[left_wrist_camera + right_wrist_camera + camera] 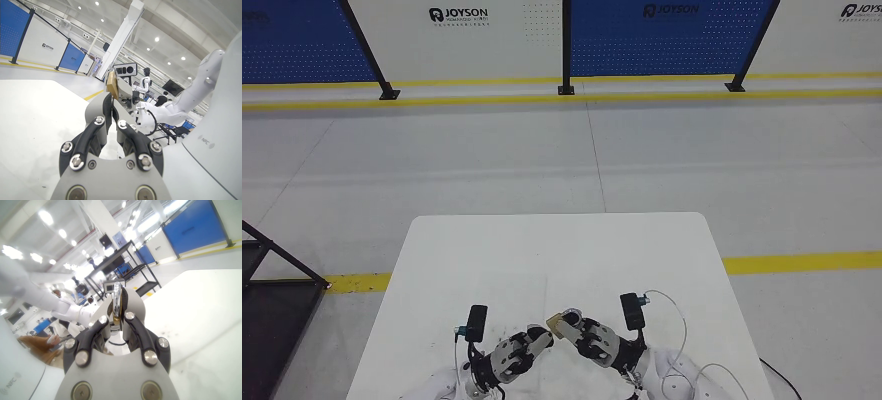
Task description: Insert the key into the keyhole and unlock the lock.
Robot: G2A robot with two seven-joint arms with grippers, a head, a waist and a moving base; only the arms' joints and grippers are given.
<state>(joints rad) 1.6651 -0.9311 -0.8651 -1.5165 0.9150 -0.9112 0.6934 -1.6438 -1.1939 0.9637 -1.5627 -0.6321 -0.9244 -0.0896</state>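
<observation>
**A:** What is on the left?

**B:** The left gripper [530, 345] sits over the near edge of the white worktop [562, 250], just left of the middle. Its jaws are drawn together at the tips and pinch a small bit of metal. As far as I can tell that is the key [112, 97]. Most of it is hidden between the black ribbed pads [106, 106].

**A:** Where does the key point?

**B:** It points at the lock [111, 84], a brass padlock held just beyond those tips. The key's end is right against the lock's body. I cannot tell whether it sits inside the keyhole.

**A:** What holds the lock?

**B:** The right gripper [119, 298] does. It is just to the right of the left one, and the two nearly meet nose to nose. Its jaws are clamped on the lock. In the right wrist view the brass body sits between the pads and the shiny shackle stands up out of them. I cannot tell whether the shackle is latched.

**A:** Does the lock rest on the worktop?

**B:** No, it is held up off the worktop, between the two grippers. In the top view it is a tan block at the tip of the right gripper.

**A:** What is further right?

**B:** A thin white cable [677, 320] loops out from the right arm's wrist. A few dark smudges [170, 333] mark the worktop back near the left gripper.
</observation>
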